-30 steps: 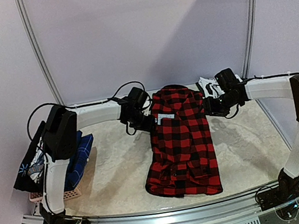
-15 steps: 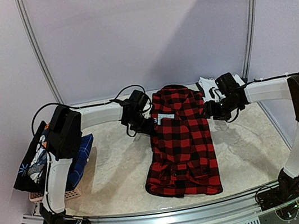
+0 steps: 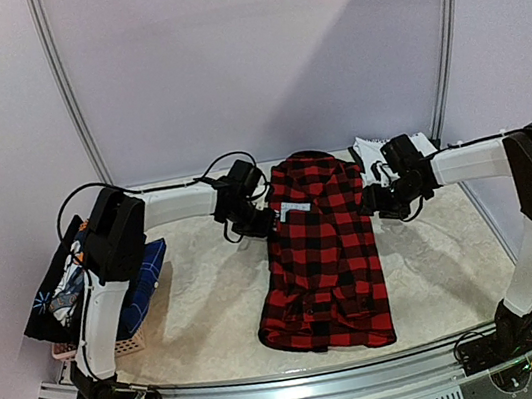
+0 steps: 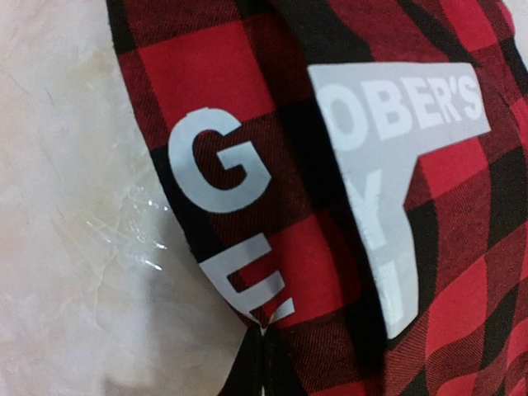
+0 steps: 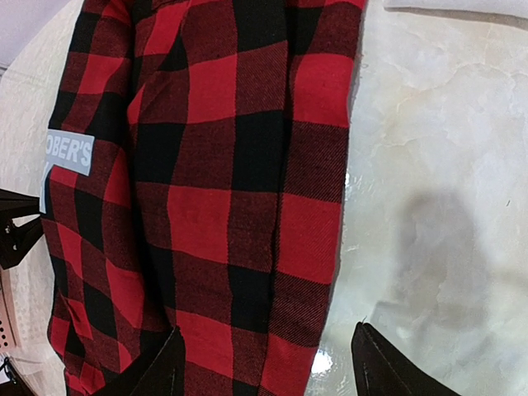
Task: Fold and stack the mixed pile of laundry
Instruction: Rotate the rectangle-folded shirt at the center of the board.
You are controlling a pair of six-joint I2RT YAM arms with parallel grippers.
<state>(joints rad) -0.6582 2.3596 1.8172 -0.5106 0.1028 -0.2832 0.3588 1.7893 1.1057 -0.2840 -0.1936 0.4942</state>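
A red-and-black plaid shirt (image 3: 323,251) lies lengthwise down the middle of the pale table (image 3: 209,289), collar toward the back wall and hem near the front edge, with both arms reaching in to its upper half from either side.

The left gripper (image 3: 257,221) sits at the shirt's left edge, just below the collar. Its jaws are fully closed. In the left wrist view the cloth puckers to a point at the bottom of the frame, so the gripper appears to have that edge pinched, though the fingers themselves are hard to make out there. White lettering (image 4: 396,124) runs across the fabric beside the fold.

The right gripper (image 5: 268,330) stands wide open at the opposite edge and holds nothing. One finger (image 5: 165,367) is over the plaid and the other is over bare table, with the shirt's right edge between them.

The rest of the pile (image 3: 66,282), dark navy and blue plaid pieces, is heaped on a small basket (image 3: 117,347) at the table's left side, behind the left arm. A white piece (image 3: 367,149) lies at the back of the table, just beside the shirt's right shoulder.
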